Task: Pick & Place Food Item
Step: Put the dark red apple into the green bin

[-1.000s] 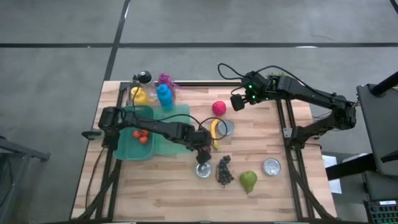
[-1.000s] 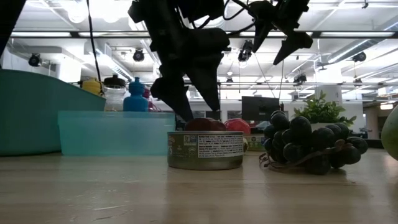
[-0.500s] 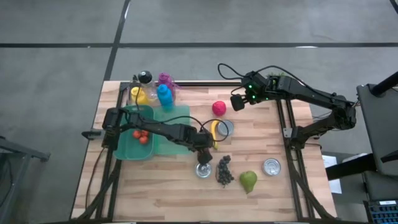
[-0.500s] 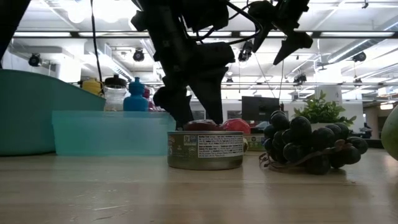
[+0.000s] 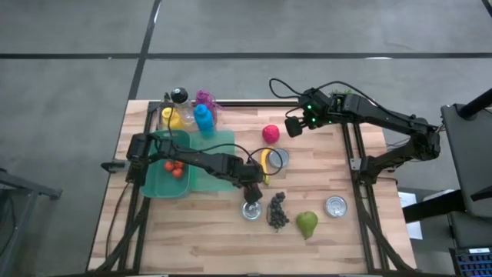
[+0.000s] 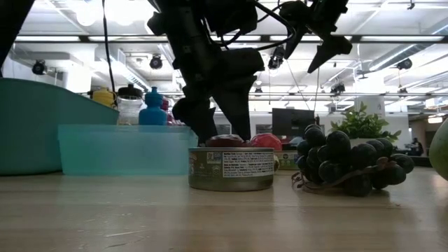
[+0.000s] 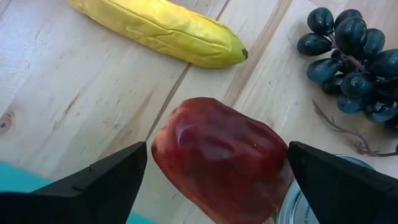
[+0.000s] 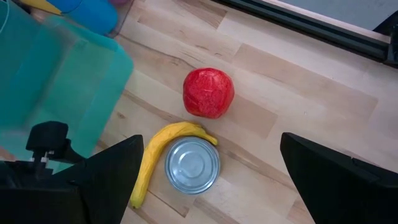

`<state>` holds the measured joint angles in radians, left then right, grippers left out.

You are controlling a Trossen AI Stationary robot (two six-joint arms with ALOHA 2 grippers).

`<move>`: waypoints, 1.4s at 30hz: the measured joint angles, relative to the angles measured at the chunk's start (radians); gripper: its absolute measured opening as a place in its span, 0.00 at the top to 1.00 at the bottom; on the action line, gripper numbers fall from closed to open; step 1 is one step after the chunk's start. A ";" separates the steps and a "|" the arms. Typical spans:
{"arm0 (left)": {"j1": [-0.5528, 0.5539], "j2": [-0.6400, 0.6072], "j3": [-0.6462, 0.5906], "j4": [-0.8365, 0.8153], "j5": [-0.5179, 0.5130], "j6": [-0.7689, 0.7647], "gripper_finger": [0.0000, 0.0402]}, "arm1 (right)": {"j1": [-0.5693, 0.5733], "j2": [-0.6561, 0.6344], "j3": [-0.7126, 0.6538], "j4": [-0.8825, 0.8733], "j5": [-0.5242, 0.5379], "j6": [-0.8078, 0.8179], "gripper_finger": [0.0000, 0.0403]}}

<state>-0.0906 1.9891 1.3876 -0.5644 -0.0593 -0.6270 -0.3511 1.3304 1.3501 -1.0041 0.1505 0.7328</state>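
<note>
A dark red apple (image 7: 217, 162) lies on the wooden table beside a short tin can (image 6: 231, 168), just near of a yellow banana (image 7: 161, 28). My left gripper (image 7: 217, 149) stands open over the apple and points steeply down, one finger close on each side. In the high view the left gripper (image 5: 251, 194) hides the apple. In the low view only the apple's top (image 6: 225, 141) shows behind the can. My right gripper (image 5: 294, 127) hangs open, high above the table's far middle, over a round red fruit (image 8: 208, 93).
Dark grapes (image 5: 277, 211), a green pear (image 5: 307, 225) and a second can (image 5: 336, 206) lie to the right near the front. Another can (image 5: 278, 158) sits by the banana. A teal bin (image 5: 157, 185) holding small red fruit stands at the left, with bottles (image 5: 192, 115) behind it.
My left gripper has sunk a little toward the apple, still open, and then kept still. The apple and the can have not moved.
</note>
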 joint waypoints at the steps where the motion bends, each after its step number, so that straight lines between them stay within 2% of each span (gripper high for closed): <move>1: 0.000 0.001 0.000 0.000 0.000 0.000 0.01 | 0.000 0.000 0.000 0.000 0.000 0.000 0.06; 29: 0.008 0.002 -0.006 -0.039 -0.029 -0.003 0.01 | 0.000 0.000 0.000 0.000 0.000 0.000 0.06; 42: 0.008 0.002 -0.007 -0.046 -0.023 -0.009 0.20 | 0.000 0.000 0.000 0.000 0.000 0.000 0.06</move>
<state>-0.0822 1.9907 1.3804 -0.6102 -0.0819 -0.6361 -0.3511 1.3304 1.3499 -1.0042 0.1505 0.7326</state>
